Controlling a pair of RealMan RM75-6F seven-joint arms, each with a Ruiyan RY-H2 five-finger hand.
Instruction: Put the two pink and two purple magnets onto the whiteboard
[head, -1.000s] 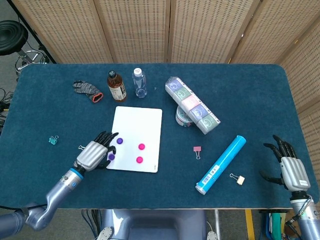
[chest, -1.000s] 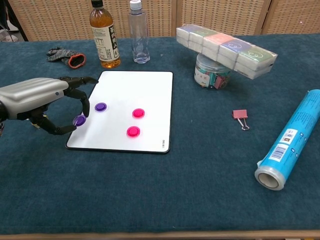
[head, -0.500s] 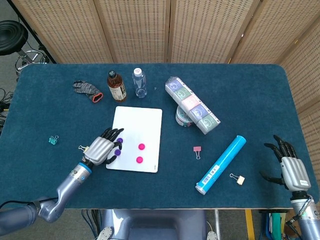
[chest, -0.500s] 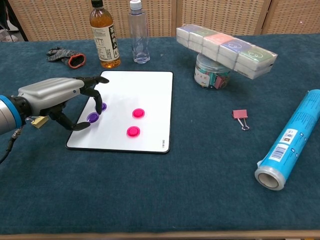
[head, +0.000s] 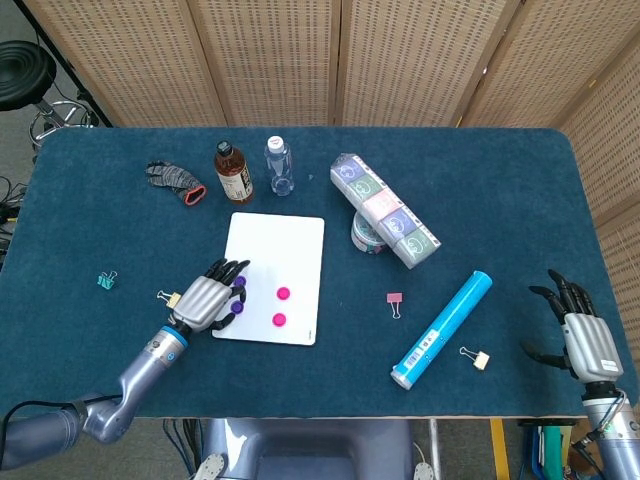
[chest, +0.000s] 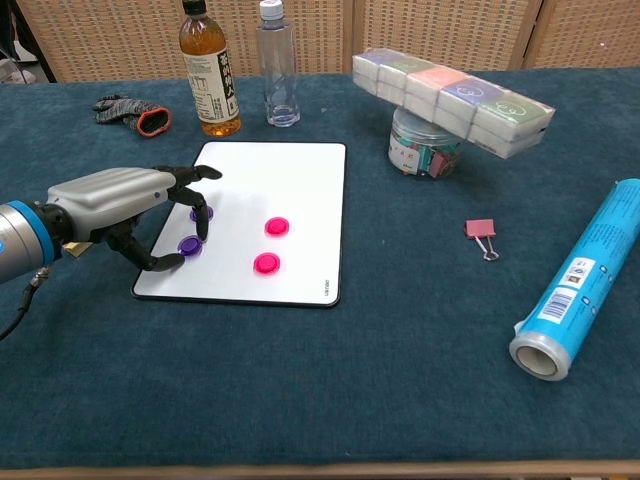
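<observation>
The whiteboard (head: 290, 250) (chest: 290, 180) lies flat left of centre. Two pink magnets (head: 283, 293) (head: 278, 320) sit on its lower half, also seen in the chest view (chest: 277, 227) (chest: 266, 263). My left hand (head: 210, 297) (chest: 120, 198) reaches over the board's left edge. It pinches a purple magnet (chest: 190, 245) (head: 235, 306) between thumb and a finger, low against the board. The other purple magnet (chest: 197, 213) (head: 239, 283) lies on the board, partly hidden by the fingers. My right hand (head: 583, 340) rests open at the table's front right edge, holding nothing.
Behind the board stand a tea bottle (head: 233, 172) and a water bottle (head: 280, 165), with a glove (head: 175, 180) to their left. A row of boxes (head: 385, 210) sits on a jar at centre. A blue tube (head: 442, 328), a pink clip (head: 395, 300) and a beige clip (head: 478, 358) lie right.
My left hand carried the purple magnet from the board's left edge rightward over the board and lowered it. The right hand has not moved.
</observation>
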